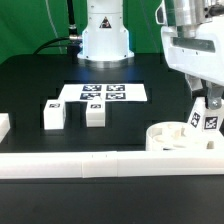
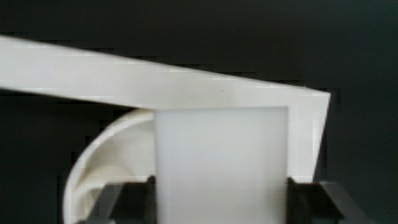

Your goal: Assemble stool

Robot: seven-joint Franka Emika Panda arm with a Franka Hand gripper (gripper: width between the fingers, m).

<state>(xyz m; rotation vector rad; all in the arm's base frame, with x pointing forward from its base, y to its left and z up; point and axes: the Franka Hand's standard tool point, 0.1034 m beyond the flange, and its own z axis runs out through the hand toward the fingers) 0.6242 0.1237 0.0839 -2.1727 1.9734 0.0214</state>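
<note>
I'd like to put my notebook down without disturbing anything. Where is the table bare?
Bare black table lies between the marker board and the seat, and between the two loose legs and the front rail. It is crowded at the seat, where the gripper holds the third leg.

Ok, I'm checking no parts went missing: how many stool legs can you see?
3. One leg lies on the table toward the exterior view's left, a second beside it near the marker board, the third leg is clamped in the gripper by the seat. None looks hidden.
</note>
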